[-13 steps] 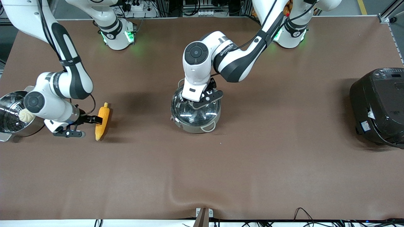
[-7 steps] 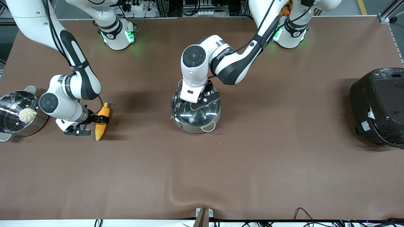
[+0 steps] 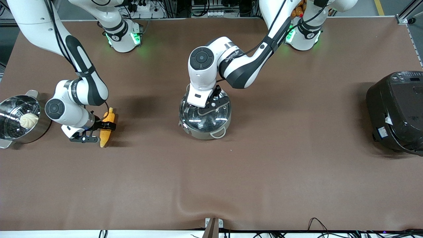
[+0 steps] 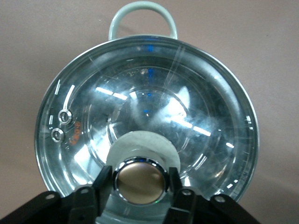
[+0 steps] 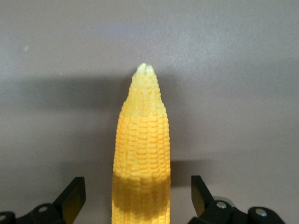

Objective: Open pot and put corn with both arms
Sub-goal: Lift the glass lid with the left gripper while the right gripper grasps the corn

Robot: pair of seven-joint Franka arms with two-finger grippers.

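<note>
**Lid knob bracketed, corn straddled**

The pot (image 3: 205,117) is seen at the middle of the tabletop (image 3: 264,165), its glass lid (image 4: 149,116) seated on the rim. One pale loop handle (image 3: 218,134) is turned toward the front camera. The left end effector (image 3: 209,106) is lowered onto the lid; in the left wrist view its fingers (image 4: 103,184) are set on either side of the chrome knob (image 4: 140,181), just beside it. Whether the knob is actually pinched cannot be told, so the left end effector's state is left unstated.

The corn (image 3: 107,127) is laid flat on the tabletop, well apart from the pot, toward the right arm's end. Its length runs roughly toward and away from the front camera. The right end effector (image 3: 96,130) is brought low at the corn, and in the right wrist view the cob (image 5: 141,158) is seen between spread fingers (image 5: 74,196), with a clear gap on each side; the end effector is open and nothing is gripped.

A steamer pot (image 3: 18,120) holding a white bun (image 3: 29,119) is placed farther from the pot than the corn, at the right arm's end. A black rice cooker (image 3: 396,110) is placed well apart from the pot, at the left arm's end.
</note>
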